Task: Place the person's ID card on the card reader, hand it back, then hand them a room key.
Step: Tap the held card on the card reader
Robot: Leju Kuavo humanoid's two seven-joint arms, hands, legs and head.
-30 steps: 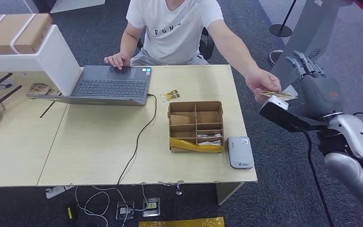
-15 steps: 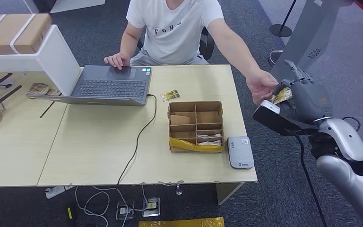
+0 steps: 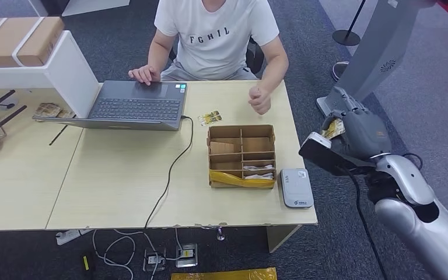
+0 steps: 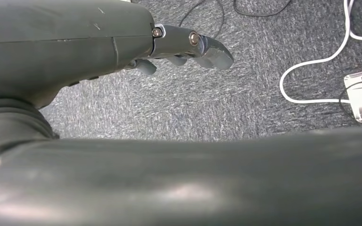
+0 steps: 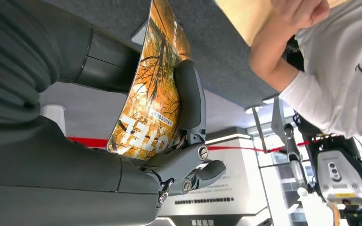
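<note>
Card (image 5: 153, 89) sits pinched between thumb and fingers of right robot hand (image 3: 359, 131).

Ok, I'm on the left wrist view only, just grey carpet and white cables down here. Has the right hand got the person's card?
Observer: Yes. The right hand holds an orange card printed with autumn leaves, pinched between the thumb and a finger.
Operator: Where's the reader?
Observer: The small grey card reader lies at the near right corner of the pale wooden desk, beside a brown cardboard divider box.
Operator: Is the person reaching out?
Observer: No. The person's hand is a fist over the desk's far edge.
</note>
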